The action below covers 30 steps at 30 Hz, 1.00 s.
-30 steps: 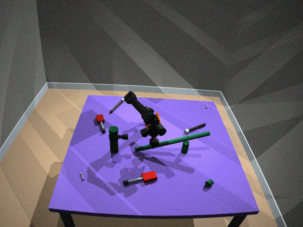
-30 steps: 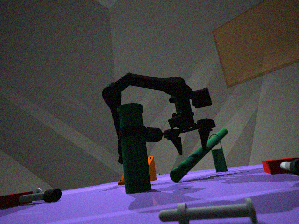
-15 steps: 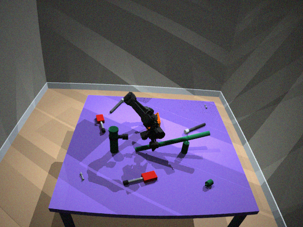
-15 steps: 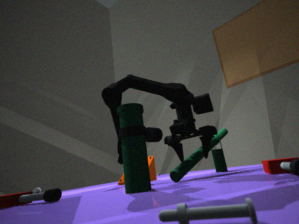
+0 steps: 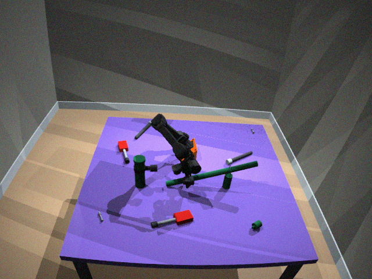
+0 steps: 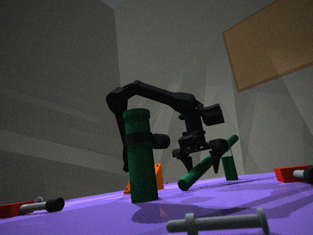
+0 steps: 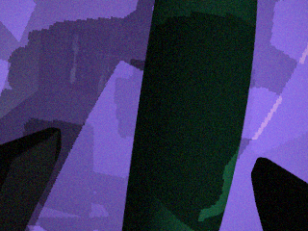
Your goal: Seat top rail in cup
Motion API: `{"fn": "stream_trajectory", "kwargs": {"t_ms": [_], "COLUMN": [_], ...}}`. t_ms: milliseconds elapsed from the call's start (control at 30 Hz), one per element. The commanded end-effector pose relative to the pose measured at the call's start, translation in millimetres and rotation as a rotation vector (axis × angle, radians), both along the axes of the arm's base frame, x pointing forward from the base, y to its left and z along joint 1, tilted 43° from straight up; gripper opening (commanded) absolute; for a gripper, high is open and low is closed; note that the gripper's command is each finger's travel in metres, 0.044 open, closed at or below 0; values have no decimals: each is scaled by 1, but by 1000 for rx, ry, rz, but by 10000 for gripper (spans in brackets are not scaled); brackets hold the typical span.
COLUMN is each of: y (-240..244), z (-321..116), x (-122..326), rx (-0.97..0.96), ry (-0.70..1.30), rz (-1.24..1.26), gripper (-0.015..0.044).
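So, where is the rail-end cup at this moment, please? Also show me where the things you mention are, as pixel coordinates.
In the top view, the rail-end cup (image 5: 153, 167) (image 6: 161, 141) is left of the hand (image 5: 188, 183) (image 6: 202, 171) (image 7: 156, 161), on the right side of the big post (image 5: 139, 175) (image 6: 141, 167).

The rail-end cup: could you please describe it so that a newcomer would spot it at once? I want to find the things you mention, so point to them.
On the purple table (image 5: 210, 246) (image 6: 100, 217) stands the thick green post (image 5: 139, 178) (image 6: 142, 174). Around its upper part runs a black band (image 6: 138, 139), and the cup (image 5: 153, 167) (image 6: 161, 141) juts sideways from it: short, black and round, unlike the long green rail (image 5: 216, 172) (image 6: 199, 168) (image 7: 192, 106).

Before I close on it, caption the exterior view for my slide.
Open gripper straddling the green rail, whose low end sits short of the black cup.
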<state>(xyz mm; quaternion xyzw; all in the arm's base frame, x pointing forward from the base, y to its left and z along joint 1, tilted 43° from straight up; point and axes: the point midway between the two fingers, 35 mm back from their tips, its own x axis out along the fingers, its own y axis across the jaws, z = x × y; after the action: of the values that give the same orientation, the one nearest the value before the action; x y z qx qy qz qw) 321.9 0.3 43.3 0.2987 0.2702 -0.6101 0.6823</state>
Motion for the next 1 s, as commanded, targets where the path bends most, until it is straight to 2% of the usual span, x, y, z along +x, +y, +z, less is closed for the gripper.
{"fn": "stream_trajectory", "kwargs": {"t_ms": [0, 200, 533, 700, 967], "y": [-3, -3, -3, 1, 7], "z": [-2, -2, -2, 1, 15], "x": [-2, -2, -2, -3, -7], "rx": [-6, -6, -6, -6, -64], "ry": [10, 10, 10, 10, 17], "rz": [2, 2, 2, 2, -19], "gripper": [361, 204, 137, 6, 0]}}
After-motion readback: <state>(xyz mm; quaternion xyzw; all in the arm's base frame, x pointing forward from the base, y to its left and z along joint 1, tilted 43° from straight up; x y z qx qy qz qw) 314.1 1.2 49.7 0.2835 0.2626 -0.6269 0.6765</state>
